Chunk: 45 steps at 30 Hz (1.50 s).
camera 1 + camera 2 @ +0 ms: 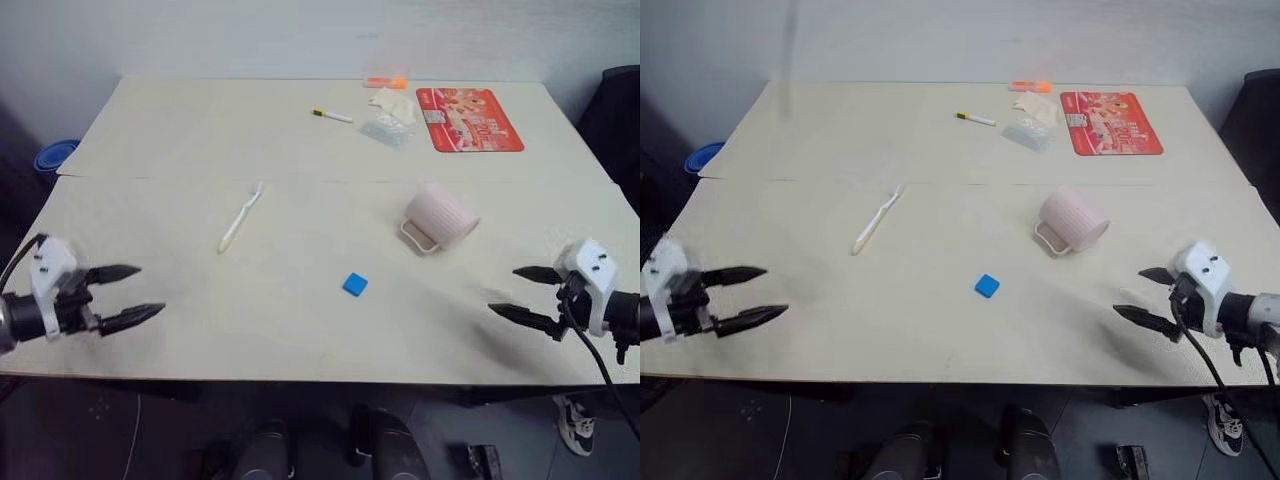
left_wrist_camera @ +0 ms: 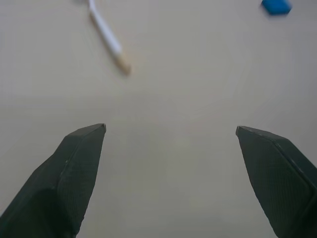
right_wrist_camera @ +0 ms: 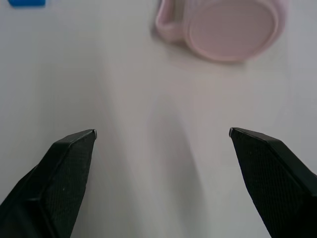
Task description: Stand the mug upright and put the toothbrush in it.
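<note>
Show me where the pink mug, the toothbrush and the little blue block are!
mug (image 1: pixel 442 215), left eye view, on its ribbed side.
toothbrush (image 1: pixel 238 220), left eye view, middle of its handle.
blue block (image 1: pixel 355 284), left eye view, its top face.

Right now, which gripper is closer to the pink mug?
Right. The right gripper hangs open just beside the mug; the left gripper is across the table, beyond the toothbrush.

A pale table (image 1: pixel 200 130) carries a pink mug (image 1: pixel 440 217) on its side right of centre, a toothbrush (image 1: pixel 240 217) left of centre, a blue block (image 1: pixel 355 284) toward the near edge, and a marker (image 1: pixel 332 115), clear wrapper (image 1: pixel 388 130) and red card (image 1: pixel 468 119) near the far edge.
</note>
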{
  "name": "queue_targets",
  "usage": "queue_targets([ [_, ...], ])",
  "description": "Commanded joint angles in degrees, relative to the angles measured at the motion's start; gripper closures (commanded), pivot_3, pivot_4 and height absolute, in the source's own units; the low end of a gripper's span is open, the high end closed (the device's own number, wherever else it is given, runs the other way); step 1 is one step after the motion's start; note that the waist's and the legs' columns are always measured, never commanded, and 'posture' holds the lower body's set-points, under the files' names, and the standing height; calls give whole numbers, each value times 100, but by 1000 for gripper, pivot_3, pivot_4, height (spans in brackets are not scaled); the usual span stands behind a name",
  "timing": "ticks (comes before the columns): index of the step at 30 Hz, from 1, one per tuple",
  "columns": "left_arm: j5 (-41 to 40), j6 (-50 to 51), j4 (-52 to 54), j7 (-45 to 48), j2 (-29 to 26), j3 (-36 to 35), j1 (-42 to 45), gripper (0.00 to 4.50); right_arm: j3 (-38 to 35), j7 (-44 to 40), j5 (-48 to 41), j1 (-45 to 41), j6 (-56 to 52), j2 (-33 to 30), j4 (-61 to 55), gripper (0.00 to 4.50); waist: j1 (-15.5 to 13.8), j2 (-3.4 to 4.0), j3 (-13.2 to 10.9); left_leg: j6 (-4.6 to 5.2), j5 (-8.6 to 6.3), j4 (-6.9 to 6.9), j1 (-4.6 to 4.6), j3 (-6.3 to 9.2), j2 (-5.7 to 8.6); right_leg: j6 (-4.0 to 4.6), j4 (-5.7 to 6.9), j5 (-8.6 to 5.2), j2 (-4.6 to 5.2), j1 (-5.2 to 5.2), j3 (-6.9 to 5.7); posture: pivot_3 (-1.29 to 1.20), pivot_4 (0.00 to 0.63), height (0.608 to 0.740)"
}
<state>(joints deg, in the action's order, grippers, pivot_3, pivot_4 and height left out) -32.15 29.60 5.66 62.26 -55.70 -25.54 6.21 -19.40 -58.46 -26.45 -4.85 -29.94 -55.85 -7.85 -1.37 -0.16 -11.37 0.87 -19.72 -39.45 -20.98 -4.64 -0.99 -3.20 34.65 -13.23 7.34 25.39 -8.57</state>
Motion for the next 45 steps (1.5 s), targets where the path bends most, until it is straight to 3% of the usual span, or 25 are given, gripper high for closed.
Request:
queue_targets([
  [1, -750, 753, 990, -299, 176, 497, 681, 0, -91, 412, -539, -89, -691, 128, -1152, 628, -16, 0, 0, -3, 3, -1, -3, 4, 0, 0, 9, 0, -1, 0, 17, 0, 150, 740],
  [2, -838, 904, 1191, -335, 217, 699, 860, 0, 10, 568, -586, -130, -891, 160, -1404, 914, -15, 0, 0, -6, 3, 0, -3, 4, 1, -2, 23, 1, -3, 0, 21, 0, 150, 740],
  [9, -818, 1070, 1818, -123, 331, 1867, 1667, 0, 1084, 1884, -576, -1368, -2200, 691, -1936, 914, 51, -11, -1, -10, 3, -1, 26, -56, -14, -12, 12, 8, -82, 1, 93, 0, 150, 740],
  [16, -153, 452, 1394, 140, 594, 2701, 2151, 0, 2333, 3003, 386, -2814, -2562, 1717, -657, 914, 76, -15, -2, -14, 1, 1, 41, -75, -19, -4, 25, 4, -98, 7, 119, 0, 150, 740],
  [22, 77, 221, 1249, 181, 777, 2848, 2258, 0, 2636, 3344, 973, -3376, -2525, 2136, 411, 914, 65, -15, -2, -8, 0, -3, 10, -76, -17, -8, 12, 7, -95, 20, 105, 0, 150, 740],
  [26, 147, 154, 1289, 110, 852, 2790, 2174, 0, 2605, 3136, 969, -3408, -2674, 2035, 114, 914, 95, -15, -2, -5, -1, -18, -14, -72, -19, -12, 14, 9, -95, 34, 99, 0, 150, 740],
  [34, 174, 80, 1300, 33, 706, 2472, 1757, 0, 1938, 2126, -255, -2300, -2935, 1554, -2403, 914, 113, -17, -1, -1, -9, -20, -13, -62, -33, -12, 7, 9, -105, 32, 99, 0, 150, 740],
  [37, 135, 123, 1327, 33, 673, 2389, 1683, 0, 2155, 2100, -217, -1933, -2822, 1510, -2591, 914, 123, -18, 0, 5, -12, -27, -9, -63, -33, -14, 8, 10, -104, 26, 102, 0, 150, 740],
  [41, 141, 144, 1316, 180, 482, 2320, 1548, 0, 2701, 2328, -191, -1915, -2631, 2187, -2446, 914, 166, -19, 0, 4, -14, -30, -6, -68, -37, -13, 13, 10, -108, 28, 109, 0, 150, 740],
  [45, 35, 285, 1374, 231, 403, 2303, 1654, 0, 3083, 2317, 125, -2035, -2214, 2480, -1931, 914, 144, -18, 0, -5, -14, -31, -8, -67, -46, -7, 13, 9, -120, 31, 107, 0, 150, 740],
])
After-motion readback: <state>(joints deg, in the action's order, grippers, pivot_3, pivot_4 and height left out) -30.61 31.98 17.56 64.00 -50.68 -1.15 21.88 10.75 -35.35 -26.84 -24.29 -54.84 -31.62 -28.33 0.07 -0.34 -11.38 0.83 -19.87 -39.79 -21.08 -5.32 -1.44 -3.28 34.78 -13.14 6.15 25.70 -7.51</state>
